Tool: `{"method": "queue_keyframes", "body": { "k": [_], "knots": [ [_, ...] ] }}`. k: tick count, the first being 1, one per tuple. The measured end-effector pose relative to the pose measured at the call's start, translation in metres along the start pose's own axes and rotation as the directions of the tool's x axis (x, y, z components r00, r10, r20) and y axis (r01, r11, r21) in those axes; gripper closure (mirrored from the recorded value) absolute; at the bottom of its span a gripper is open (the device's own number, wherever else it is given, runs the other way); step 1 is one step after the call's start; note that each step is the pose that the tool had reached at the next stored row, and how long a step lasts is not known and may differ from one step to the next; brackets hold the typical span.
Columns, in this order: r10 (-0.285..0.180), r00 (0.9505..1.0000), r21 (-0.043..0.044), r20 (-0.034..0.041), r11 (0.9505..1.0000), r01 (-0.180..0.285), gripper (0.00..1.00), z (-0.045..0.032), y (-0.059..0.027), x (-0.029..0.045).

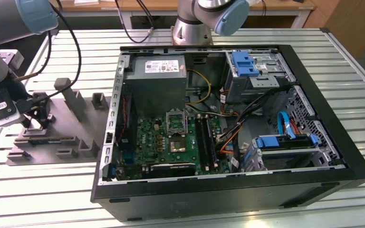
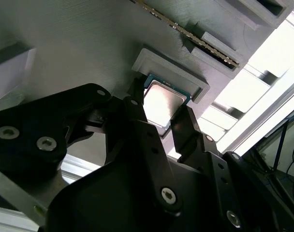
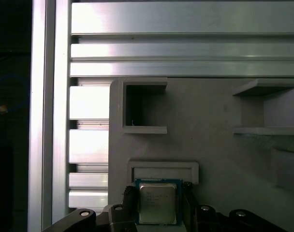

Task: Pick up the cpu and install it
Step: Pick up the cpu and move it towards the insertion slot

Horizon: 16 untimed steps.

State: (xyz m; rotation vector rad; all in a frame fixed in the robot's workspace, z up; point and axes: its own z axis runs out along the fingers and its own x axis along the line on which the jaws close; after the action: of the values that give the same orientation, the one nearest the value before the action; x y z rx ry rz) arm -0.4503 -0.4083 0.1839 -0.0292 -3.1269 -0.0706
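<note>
Gripping the cpu in its fixture pocket

The gripper (image 2: 162,116) is down on the grey fixture (image 2: 89,43). Its two black fingers (image 2: 137,118) are drawn in to the chip's width. The cpu (image 2: 162,99) sits between the fingers, and each fingertip meets one of its two opposite edges in both wrist views. The silver face of the cpu (image 3: 157,202) is up, with the greenish rim showing around it. The chip lies flat on the fixture, and its far edge butts the raised lip (image 3: 162,170) just beyond the fingertips. An empty square recess (image 3: 142,108) lies farther beyond the fingertips, and the table's aluminium slats (image 3: 137,53) lie past that. In the exterior view the gripper (image 1: 35,124) is well apart from the open computer case (image 1: 334,156) and its green board (image 1: 163,142).
</note>
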Motion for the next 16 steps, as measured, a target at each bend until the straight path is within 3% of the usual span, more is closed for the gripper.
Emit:
{"method": "queue_keyframes", "body": {
  "k": [7, 9, 10, 16],
  "knots": [
    [0.0, 1.0, 0.0011, -0.0002, 1.0, 0.0, 0.53, 0.0005, 0.0, -0.0002],
    [0.0, 1.0, 0.0012, -0.0003, 1.0, 0.0, 0.52, 0.0006, 0.0, -0.0001],
    [0.0, 1.0, 0.0011, -0.0002, 1.0, 0.0, 0.45, 0.0006, 0.0, -0.0002],
    [0.0, 1.0, 0.001, 0.0004, 1.0, 0.0, 0.45, 0.0007, -0.0001, 0.0]
  ]
}}
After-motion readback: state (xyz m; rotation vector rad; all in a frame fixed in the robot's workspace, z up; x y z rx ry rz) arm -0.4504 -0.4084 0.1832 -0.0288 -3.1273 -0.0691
